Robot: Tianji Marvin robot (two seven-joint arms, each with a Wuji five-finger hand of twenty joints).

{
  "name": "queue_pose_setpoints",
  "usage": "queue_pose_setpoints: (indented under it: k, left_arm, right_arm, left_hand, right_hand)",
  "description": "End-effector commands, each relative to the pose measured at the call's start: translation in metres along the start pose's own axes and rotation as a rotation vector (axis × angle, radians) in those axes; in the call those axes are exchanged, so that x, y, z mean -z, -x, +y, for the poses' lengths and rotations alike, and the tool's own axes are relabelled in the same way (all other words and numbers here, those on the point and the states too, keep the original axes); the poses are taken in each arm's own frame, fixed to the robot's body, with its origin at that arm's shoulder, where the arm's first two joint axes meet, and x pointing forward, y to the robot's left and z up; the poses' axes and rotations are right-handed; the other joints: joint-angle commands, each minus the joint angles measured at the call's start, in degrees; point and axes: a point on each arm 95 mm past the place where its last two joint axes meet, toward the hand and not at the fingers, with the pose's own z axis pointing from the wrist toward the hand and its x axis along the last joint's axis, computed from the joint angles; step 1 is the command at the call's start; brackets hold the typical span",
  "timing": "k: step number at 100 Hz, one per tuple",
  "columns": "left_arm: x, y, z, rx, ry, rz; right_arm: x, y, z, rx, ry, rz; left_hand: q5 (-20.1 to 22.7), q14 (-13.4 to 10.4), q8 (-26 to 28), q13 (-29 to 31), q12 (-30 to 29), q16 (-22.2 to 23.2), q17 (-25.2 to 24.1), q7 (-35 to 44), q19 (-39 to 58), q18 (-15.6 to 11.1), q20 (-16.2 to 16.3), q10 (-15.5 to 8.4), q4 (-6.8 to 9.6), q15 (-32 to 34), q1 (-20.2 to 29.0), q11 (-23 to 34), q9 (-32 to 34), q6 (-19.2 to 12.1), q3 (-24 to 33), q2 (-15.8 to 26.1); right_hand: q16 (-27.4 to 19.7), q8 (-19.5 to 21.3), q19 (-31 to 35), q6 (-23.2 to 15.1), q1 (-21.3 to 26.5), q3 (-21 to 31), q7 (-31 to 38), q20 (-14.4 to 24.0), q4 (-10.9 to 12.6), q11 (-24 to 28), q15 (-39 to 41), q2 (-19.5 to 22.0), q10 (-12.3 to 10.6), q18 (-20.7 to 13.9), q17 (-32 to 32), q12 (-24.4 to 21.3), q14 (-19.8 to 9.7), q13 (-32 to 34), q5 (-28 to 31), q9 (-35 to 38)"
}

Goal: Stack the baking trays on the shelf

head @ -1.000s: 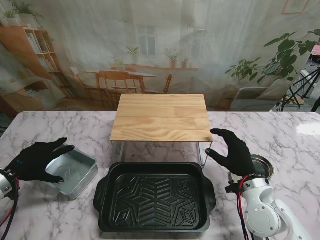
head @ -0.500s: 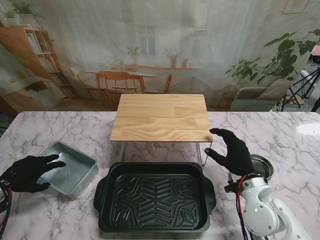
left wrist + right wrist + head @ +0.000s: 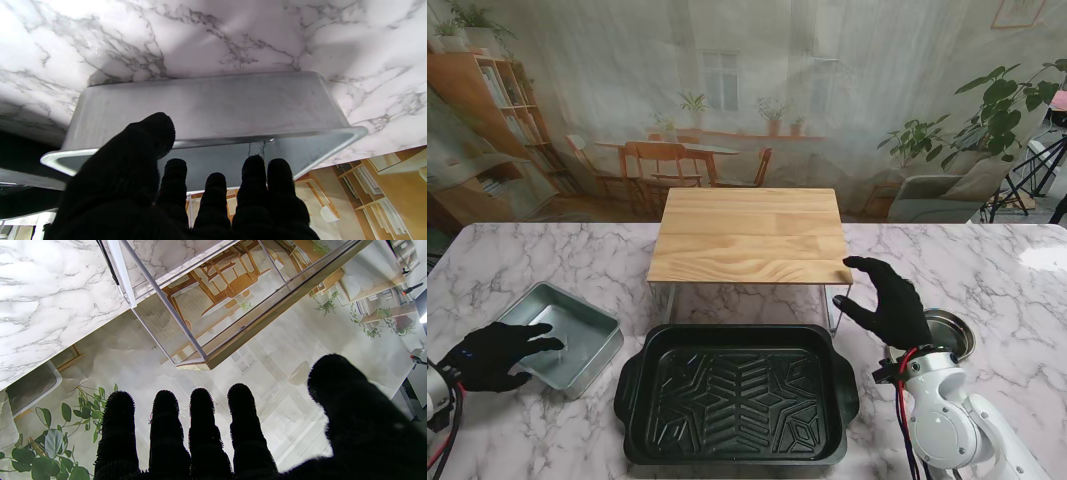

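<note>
beside the silver tray (image 3: 562, 338) edge, left hand (image 3: 495, 354) hovers spread.

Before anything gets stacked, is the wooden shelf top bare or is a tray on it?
Bare. The shelf shows only plain boards; the black tray and silver tray are both on the table.

black tray (image 3: 737, 392): big, ribbed star pattern, side handles, flat on table, nearest me, centre | silver tray (image 3: 565, 337): small, plain metal, upright, left of black tray, apart | shelf (image 3: 750, 234): wood top, thin metal legs, just beyond black tray
</note>
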Motion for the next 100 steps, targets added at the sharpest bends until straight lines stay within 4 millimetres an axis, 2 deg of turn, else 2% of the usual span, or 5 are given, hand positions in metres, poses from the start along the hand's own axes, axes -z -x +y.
queue_pose_setpoints:
  k: [1, 12, 32, 74, 100]
  left_arm:
    - [-0.004, 0.0, 0.006, 0.008, 0.026, -0.002]
    - [-0.011, 0.0, 0.009, 0.003, 0.043, -0.006]
    - [-0.015, 0.0, 0.017, 0.008, 0.076, -0.027]
    - [-0.024, -0.005, 0.029, 0.013, 0.137, -0.029]
    - [-0.028, -0.008, 0.036, 0.031, 0.15, -0.042]
  right_arm:
    - [0.0, 0.0, -0.002, 0.001, -0.007, -0.007]
    - [0.0, 0.0, -0.003, 0.001, -0.011, -0.008]
    - [-0.001, 0.001, -0.003, 0.001, -0.012, -0.01]
    - [-0.003, 0.0, -0.005, -0.001, -0.022, -0.018]
    - [-0.003, -0.001, -0.005, -0.014, -0.015, -0.02]
  left_hand:
    - [0.87, -0.76, -0.39, -0.98, 0.59, 0.26, -1.13, 0.83, -0.79, -2.66, 0.02, -1.21, -2.61, 0.38, 2.1, 0.68, -0.22, -1.23, -0.45, 0.82]
    - [1.19, -1.14, -0.35, -0.76, 0.69, 0.34, -0.99, 1.32, -0.52, -2.91, 0.14, -1.46, -3.21, 0.57, 4.03, 1.13, 0.15, -1.6, -0.24, 1.77]
    - [1.42, -1.64, -0.36, 0.49, 1.23, 1.05, -0.57, 3.2, 0.58, -3.12, 0.62, -2.67, -8.26, 1.53, 10.93, 2.72, 1.45, -2.05, -2.87, 5.07]
    - [4.34, -1.95, -3.19, 6.26, 1.48, 3.84, 2.5, 3.11, 4.24, -2.38, 2.21, -8.65, -10.43, 4.05, 16.23, 4.86, 6.5, -4.33, -2.41, 9.03]
    - [10.98, -1.94, -5.23, 10.98, 0.74, 4.22, 5.21, 6.56, 7.74, -1.66, 3.59, -9.83, -15.24, 4.9, 23.61, 5.99, 14.74, -5.5, -5.98, 15.0]
  right_hand:
    - [-0.33, -0.67, -1.02, -1.57, -1.77, -0.33, 0.47, 0.4, -0.99, 1.09, -2.06, 1.93, -0.01, 0.14, -0.85, 0.27, -1.03, 0.03, 0.45, 0.19]
    - [-0.31, -0.66, -1.05, -1.52, -1.73, -0.3, 0.47, 0.41, -0.97, 1.1, -2.02, 1.99, -0.14, 0.11, -0.87, 0.27, -1.05, 0.13, 0.42, 0.2]
    - [-0.32, -0.66, -1.09, -1.51, -1.73, -0.33, 0.48, 0.42, -0.97, 1.14, -2.04, 1.98, -0.08, 0.07, -0.88, 0.28, -1.09, 0.05, 0.46, 0.3]
    - [-0.32, -0.65, -1.22, -1.5, -1.72, -0.46, 0.45, 0.44, -0.95, 1.11, -2.05, 2.52, -0.1, 0.03, -0.99, 0.27, -1.03, 0.01, 0.4, 0.1]
    - [-0.31, -0.64, -1.34, -1.55, -2.28, -1.24, 0.47, 0.47, -1.06, 1.15, -2.08, 4.37, 0.04, 0.1, -1.09, 0.27, -0.99, 0.04, 0.56, 0.32]
